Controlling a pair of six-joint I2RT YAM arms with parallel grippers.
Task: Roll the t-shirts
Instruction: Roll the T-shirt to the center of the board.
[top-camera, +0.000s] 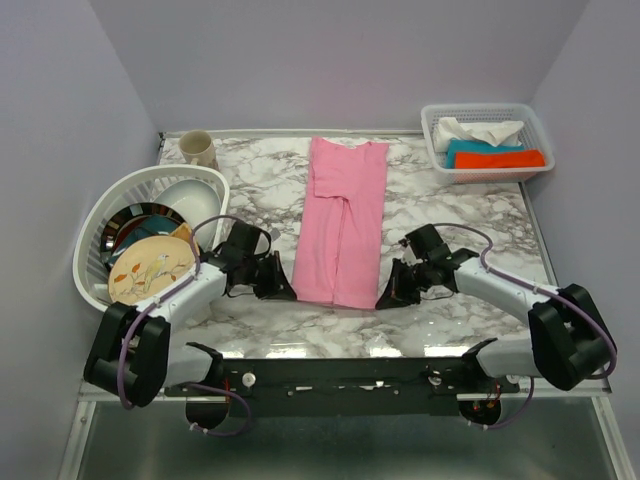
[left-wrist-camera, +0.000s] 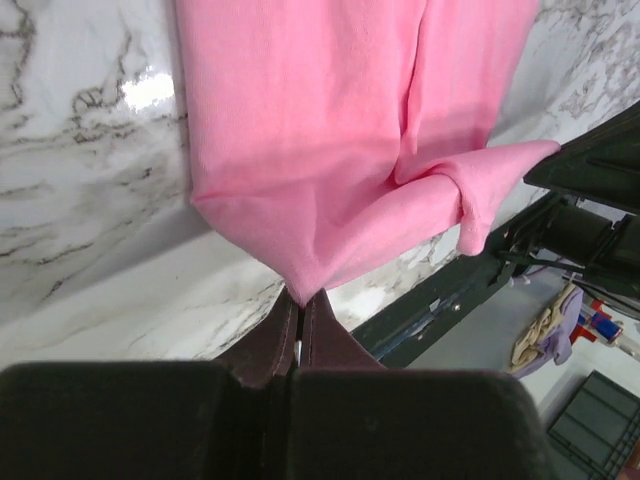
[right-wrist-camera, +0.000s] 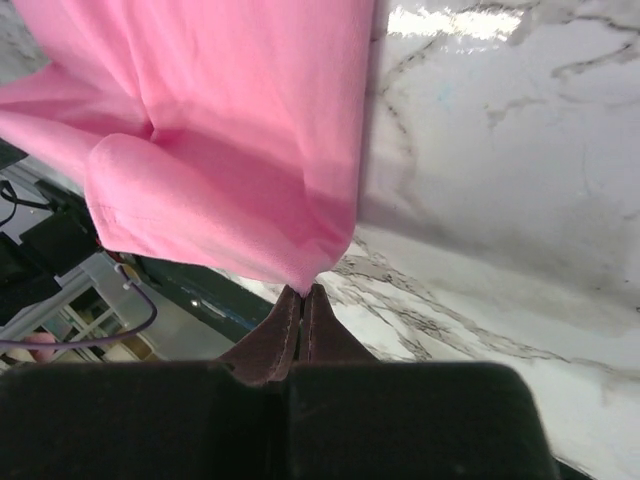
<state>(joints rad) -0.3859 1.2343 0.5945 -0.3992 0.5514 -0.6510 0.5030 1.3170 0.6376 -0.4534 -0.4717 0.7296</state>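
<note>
A plain pink t-shirt (top-camera: 343, 215) lies folded into a long narrow strip down the middle of the marble table, collar end far, hem end near. My left gripper (top-camera: 283, 288) is shut on the near left corner of the hem, seen in the left wrist view (left-wrist-camera: 300, 297) with the shirt (left-wrist-camera: 330, 130) lifted slightly. My right gripper (top-camera: 388, 296) is shut on the near right corner, seen in the right wrist view (right-wrist-camera: 304, 290) with the shirt (right-wrist-camera: 220, 120) spreading away from the jaws.
A white basket (top-camera: 92, 262) with plates stands at the left, a beige mug (top-camera: 198, 148) behind it. A white basket (top-camera: 480, 172) with folded white, teal and orange cloths sits at the back right. The table's near edge (top-camera: 350, 350) lies a little nearer to me than the grippers.
</note>
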